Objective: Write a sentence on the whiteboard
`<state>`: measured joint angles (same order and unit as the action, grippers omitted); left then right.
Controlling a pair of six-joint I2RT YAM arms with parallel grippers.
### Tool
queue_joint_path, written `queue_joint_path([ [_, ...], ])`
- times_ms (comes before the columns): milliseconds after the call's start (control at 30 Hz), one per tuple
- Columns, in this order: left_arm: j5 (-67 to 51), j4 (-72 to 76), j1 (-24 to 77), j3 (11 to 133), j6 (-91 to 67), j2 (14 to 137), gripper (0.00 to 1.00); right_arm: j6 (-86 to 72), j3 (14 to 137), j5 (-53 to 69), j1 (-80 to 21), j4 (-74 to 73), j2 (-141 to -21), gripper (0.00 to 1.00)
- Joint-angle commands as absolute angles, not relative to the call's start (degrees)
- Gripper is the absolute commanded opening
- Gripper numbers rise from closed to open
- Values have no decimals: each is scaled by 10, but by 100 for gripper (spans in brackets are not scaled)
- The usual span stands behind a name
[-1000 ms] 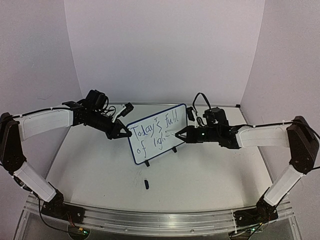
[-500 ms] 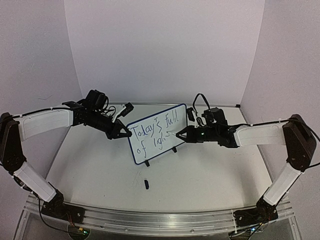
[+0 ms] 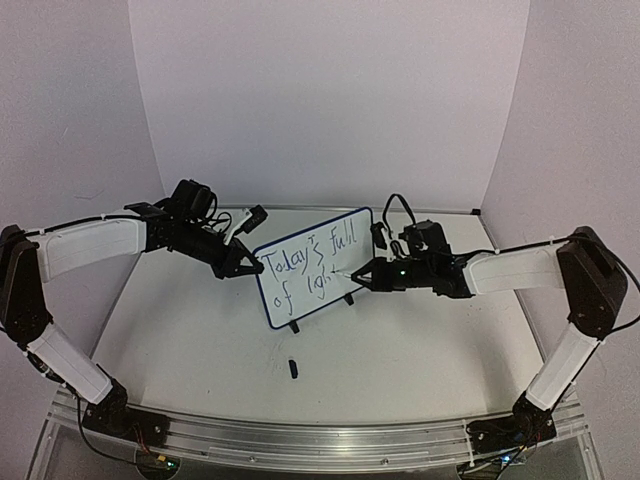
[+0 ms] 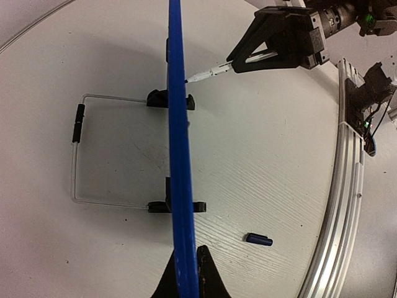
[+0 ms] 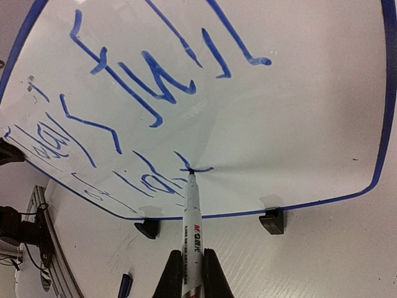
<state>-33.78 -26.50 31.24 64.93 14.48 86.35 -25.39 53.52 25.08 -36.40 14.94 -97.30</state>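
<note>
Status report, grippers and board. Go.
Left gripper shut on whiteboard rim, steadying it. Right gripper shut on marker, tip on sentence's second line. Cap lies on table, clear of both arms.

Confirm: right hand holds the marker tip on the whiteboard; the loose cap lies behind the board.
Wrong: the cap lies in front of the whiteboard, on its written side, per the top view. The right hand does hold the marker there.

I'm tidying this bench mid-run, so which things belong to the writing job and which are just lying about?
In use: whiteboard, sentence, marker, left gripper gripping the board's edge, right gripper holding the marker.
Lying about: dark cap on the table.
</note>
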Motion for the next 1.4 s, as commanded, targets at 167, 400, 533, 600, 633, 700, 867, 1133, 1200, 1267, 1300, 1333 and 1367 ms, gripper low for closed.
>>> queue_joint_path([
  [167,-322,-313,324,653,156,883,0,-256,521,244,-362,159,-994,0],
  [400,-322,-313,324,653,156,883,0,-257,524,224,-363,158,-994,0],
  [533,-321,-313,324,652,156,882,0,-260,523,205,-362,158,-985,0],
  [600,-321,-313,324,652,156,882,0,-260,522,201,-363,158,-979,0],
  [633,-322,-313,324,652,156,882,0,-260,520,202,-363,158,-973,0],
  [700,-321,-313,324,653,156,882,0,-260,514,204,-362,157,-962,0],
  [867,-321,-313,324,653,156,881,0,-266,487,190,-362,152,-922,0],
  [1133,-322,-313,325,652,155,882,0,-264,471,171,-362,151,-921,0],
  [1200,-321,-313,325,653,156,882,0,-261,479,172,-363,152,-926,0],
  [1267,-320,-313,325,652,156,882,0,-257,484,165,-362,153,-929,0],
  [1300,-320,-313,325,652,156,882,0,-257,486,164,-362,154,-931,0],
  [1333,-320,-313,325,652,156,883,0,-256,487,164,-363,155,-932,0],
  [1367,-321,-313,325,653,155,882,0,-256,489,164,-362,156,-936,0],
])
